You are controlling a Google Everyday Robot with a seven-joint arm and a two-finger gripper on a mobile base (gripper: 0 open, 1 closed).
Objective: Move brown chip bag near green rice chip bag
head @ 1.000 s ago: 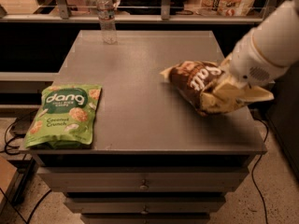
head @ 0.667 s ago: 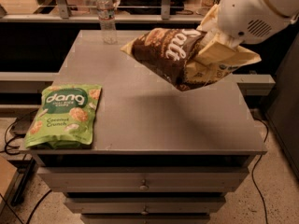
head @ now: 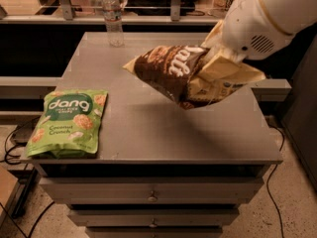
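Observation:
The brown chip bag [head: 171, 73], dark brown with pale yellow ends and white script, hangs in the air above the middle right of the grey table [head: 148, 128]. My gripper [head: 218, 66] is shut on the bag's right end, below the big white arm at the upper right. The green rice chip bag [head: 69, 122] with white "dang" lettering lies flat at the table's front left corner, well left of the held bag.
A clear water bottle [head: 113, 18] stands at the table's back left. Drawers [head: 152, 196] sit below the tabletop. Cables [head: 15, 143] lie on the floor at the left. A dark shelf and railing run behind the table.
The brown chip bag has been lifted off the table's right side and carried up and to the left by the gripper. The green bag and bottle have not moved.

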